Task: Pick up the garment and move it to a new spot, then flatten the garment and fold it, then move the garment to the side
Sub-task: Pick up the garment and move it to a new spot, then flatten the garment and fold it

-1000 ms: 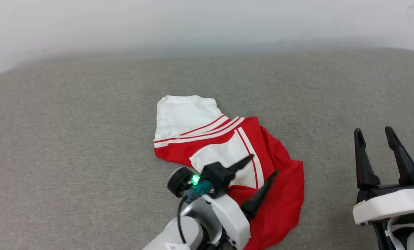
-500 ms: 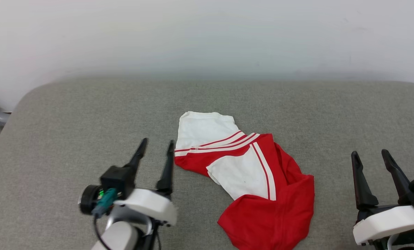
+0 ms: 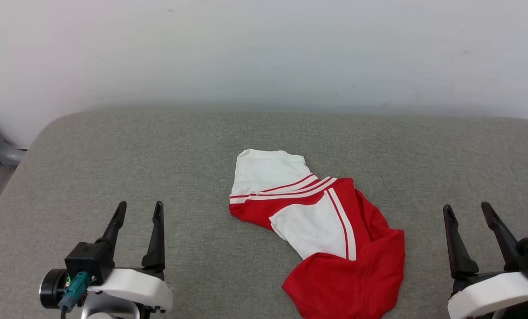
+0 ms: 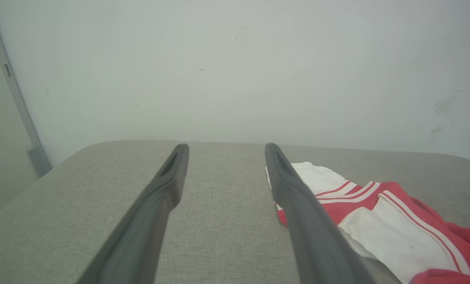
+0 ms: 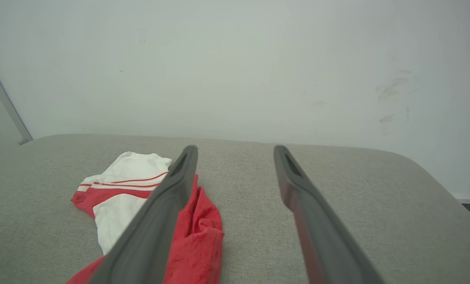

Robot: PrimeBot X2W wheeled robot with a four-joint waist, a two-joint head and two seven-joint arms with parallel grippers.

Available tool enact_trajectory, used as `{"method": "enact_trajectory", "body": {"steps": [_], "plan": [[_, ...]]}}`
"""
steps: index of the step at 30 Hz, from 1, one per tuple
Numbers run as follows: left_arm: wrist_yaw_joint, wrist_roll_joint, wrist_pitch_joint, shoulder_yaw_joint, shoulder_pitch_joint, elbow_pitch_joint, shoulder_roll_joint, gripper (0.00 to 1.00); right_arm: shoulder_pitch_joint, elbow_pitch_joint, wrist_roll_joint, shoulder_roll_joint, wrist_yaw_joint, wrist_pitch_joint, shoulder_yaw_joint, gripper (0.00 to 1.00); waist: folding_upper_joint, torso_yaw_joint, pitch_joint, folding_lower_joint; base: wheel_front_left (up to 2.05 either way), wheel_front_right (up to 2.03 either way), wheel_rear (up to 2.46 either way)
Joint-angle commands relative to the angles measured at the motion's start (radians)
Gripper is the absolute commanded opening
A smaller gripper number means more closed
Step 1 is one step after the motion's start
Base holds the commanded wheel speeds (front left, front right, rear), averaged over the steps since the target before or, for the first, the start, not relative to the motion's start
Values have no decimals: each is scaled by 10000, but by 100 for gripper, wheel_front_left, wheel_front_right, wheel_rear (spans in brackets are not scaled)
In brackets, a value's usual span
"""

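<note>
Red-and-white crumpled jersey shirt [image 3: 334, 230] lies diagonally between left gripper [image 3: 139, 205] and right gripper [image 3: 465, 206], both spread, empty; right's nearer.

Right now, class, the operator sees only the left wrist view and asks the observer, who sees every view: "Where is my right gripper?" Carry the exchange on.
Observer: The right gripper stands open to the right of the garment, touching no cloth.
Operator: Is the garment's cut-off red end flat?
Observer: No. Its red end nearest the robot is bunched in folds.
Operator: How is it placed between the arms?
Observer: It lies roughly midway between the left gripper and the right one, with bare grey cushion on both sides.
</note>
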Motion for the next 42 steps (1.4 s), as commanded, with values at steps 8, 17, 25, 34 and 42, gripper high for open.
{"method": "enact_trajectory", "body": {"steps": [8,17,25,34,42], "plan": [[-64,-42,-71,16,182,-129,41,100,99,-40,16,20,-10,20,-33,100,-1,-24,48,1,0,0,0],[-357,-190,990,-502,-397,12,23,100,-54,-107,-47,20,-10,76,-152,100,-1,33,274,1,0,0,0],[-1359,-515,3609,-1918,-2159,551,-486,100,-529,-94,-19,20,-10,-24,66,100,-1,-204,1113,1,0,0,0],[-2359,-511,5816,-3214,-3893,1844,-1032,100,-1078,203,215,20,-10,-327,242,100,-1,-919,2235,1,0,0,0],[-3034,-184,7119,-4336,-5008,3066,-1105,100,-1480,478,500,22,-10,-661,398,100,-1,-1466,3025,1,0,0,0]]}}
